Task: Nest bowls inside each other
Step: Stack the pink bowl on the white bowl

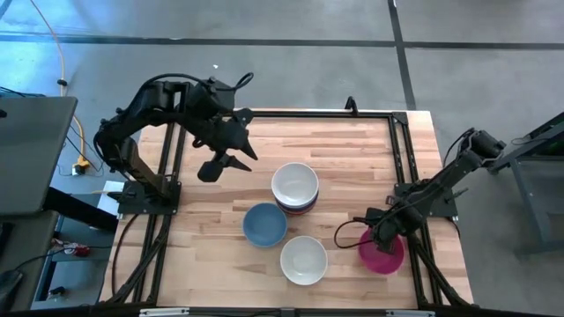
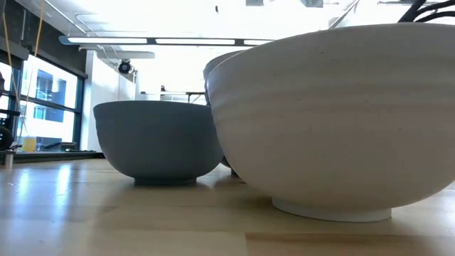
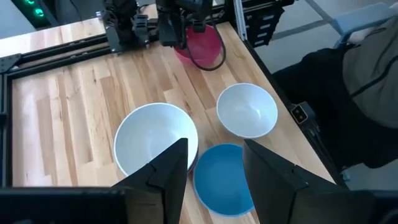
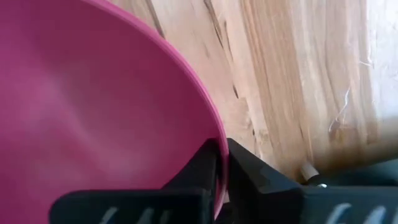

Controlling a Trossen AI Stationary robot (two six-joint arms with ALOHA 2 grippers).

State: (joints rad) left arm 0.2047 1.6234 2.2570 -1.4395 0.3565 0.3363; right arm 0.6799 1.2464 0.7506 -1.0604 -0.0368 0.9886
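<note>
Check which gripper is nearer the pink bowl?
Right. The right gripper is shut on the pink bowl rim at the table's right side; the left gripper hangs open far off, beyond the bowl stack.

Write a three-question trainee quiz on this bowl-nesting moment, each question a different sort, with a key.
1. True or false: the right gripper is shut on the pink bowl's rim.
2. Which bowl tops the stack? A white, B black, C lavender.
3. Fill in: the blue bowl sits on the ____.
Key: 1 true. 2 A. 3 table.
</note>
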